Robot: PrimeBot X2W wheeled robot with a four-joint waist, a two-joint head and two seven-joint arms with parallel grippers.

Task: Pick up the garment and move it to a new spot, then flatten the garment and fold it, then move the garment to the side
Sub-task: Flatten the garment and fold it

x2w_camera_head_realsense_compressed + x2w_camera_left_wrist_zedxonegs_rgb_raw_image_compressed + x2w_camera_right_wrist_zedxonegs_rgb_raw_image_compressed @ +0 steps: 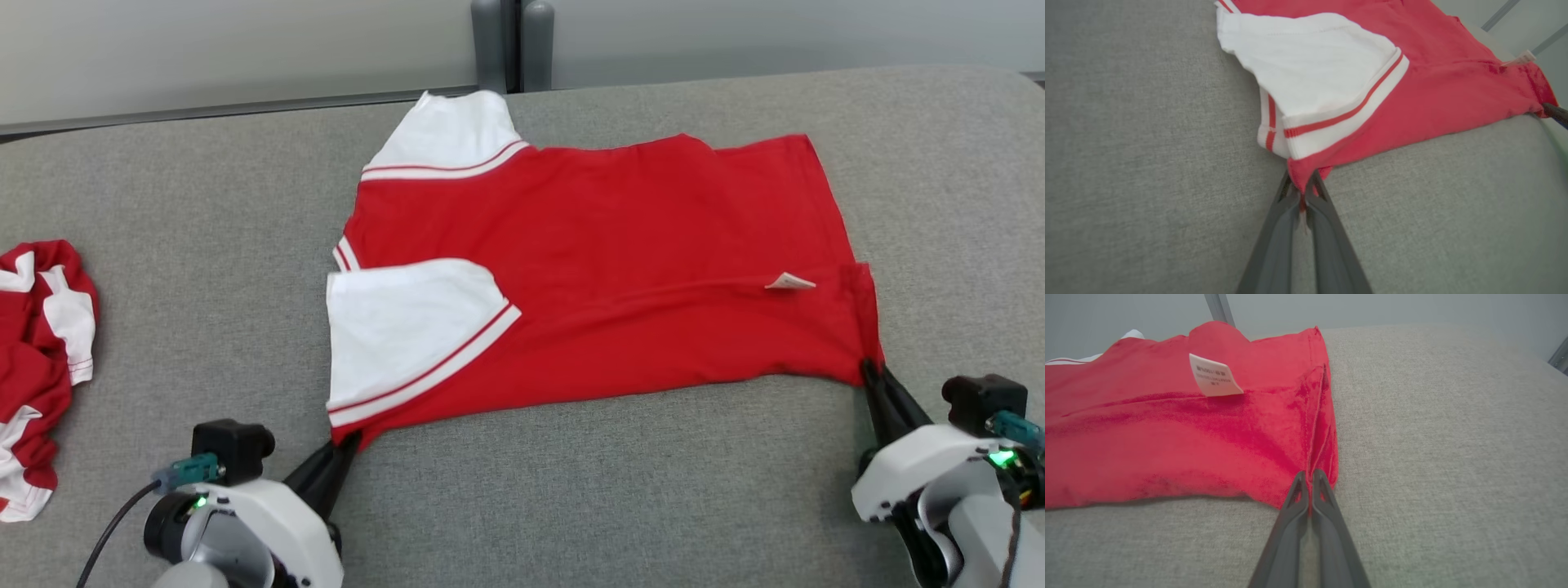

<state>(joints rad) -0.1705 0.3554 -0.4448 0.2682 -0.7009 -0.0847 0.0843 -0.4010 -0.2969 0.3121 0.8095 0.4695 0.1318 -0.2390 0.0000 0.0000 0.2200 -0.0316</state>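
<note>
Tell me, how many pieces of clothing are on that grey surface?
2: a red shirt spread out in the middle, and a crumpled red-and-white garment at the left edge, partly cut off by the frame.

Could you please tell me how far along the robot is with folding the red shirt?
Done: the red shirt lies spread fairly flat on the grey surface, with one white sleeve turned onto its body. In hand: the left gripper and the right gripper are each shut on a near corner. Left: the main fold does not look made yet, nor the move to the side.
</note>
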